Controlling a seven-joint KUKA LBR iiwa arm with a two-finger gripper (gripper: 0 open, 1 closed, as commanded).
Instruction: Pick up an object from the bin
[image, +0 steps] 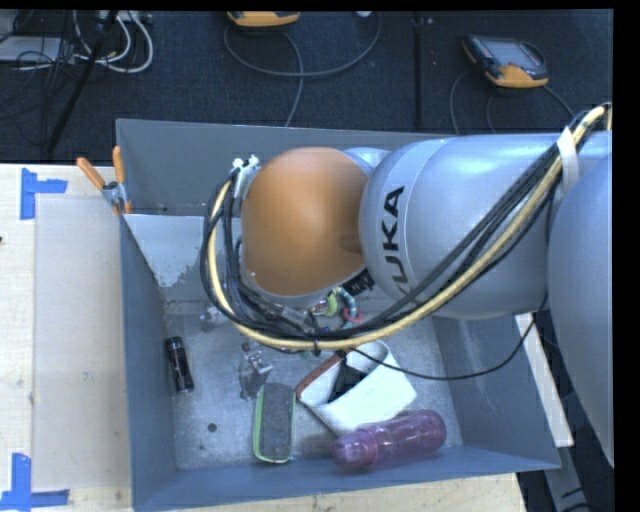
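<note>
Your end effector (254, 374) hangs low over the bin (150, 440) floor; you cannot tell whether it is spread or pressed together. Just past its tip lies a grey pad (273, 422) with a green rim, likely the easiest pick. It lies flat, its long axis running from the tip toward the bin's lower wall. Centre over its middle and close across the short width. To one side sits a white box (365, 400); farther off are a black cylinder (178, 363) and a purple bottle (390, 440).

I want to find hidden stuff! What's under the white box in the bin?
A reddish-brown edge pokes out from under the white box, on the picture's left. The purple bottle lies beside it. Anything else beneath is covered.
</note>
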